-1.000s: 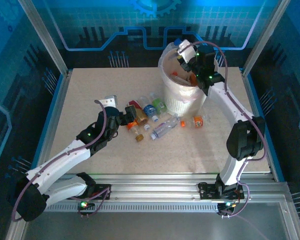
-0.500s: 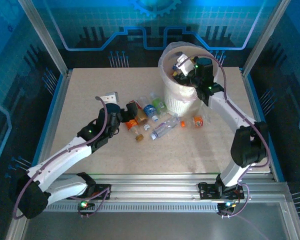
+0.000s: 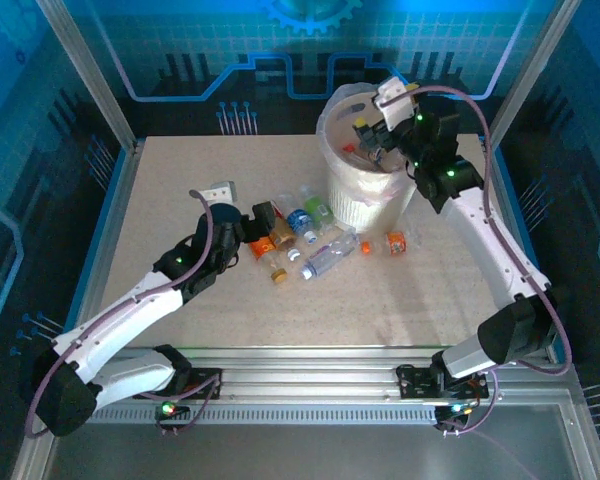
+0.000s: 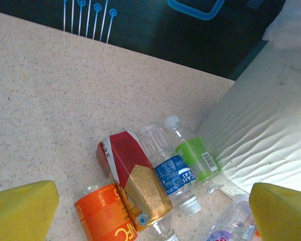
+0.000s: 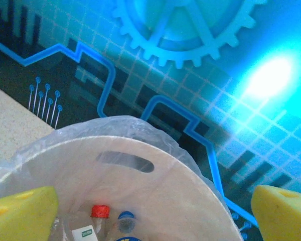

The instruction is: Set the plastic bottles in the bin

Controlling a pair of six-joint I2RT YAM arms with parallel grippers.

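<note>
Several plastic bottles lie in a cluster left of the bin [image 3: 365, 190]: an orange-labelled one [image 4: 100, 218], a red-and-gold one [image 4: 133, 173], a blue-labelled one [image 4: 173, 173], a green-labelled one [image 4: 195, 158] and a clear one [image 3: 330, 255]. My left gripper [image 4: 154, 196] hovers open well above this cluster [image 3: 255, 228], nothing between its yellow pads [image 4: 22, 208]. My right gripper [image 3: 375, 135] stands open and empty over the bin's mouth [image 5: 153, 196]. Inside the bin [image 5: 140, 145] lie a red-capped bottle [image 5: 100, 211] and a blue-capped one [image 5: 125, 220].
A small orange bottle [image 3: 395, 242] lies alone right of the bin's base, and a brown one [image 3: 273, 265] lies at the cluster's near side. A metal bracket [image 3: 218, 192] sits behind my left gripper. Blue walls and a metal frame enclose the table [image 3: 180, 180].
My right gripper has opened over the bin and let its bottle drop inside, then lifted and drawn back to the right. My left gripper stayed above the bottle cluster.
</note>
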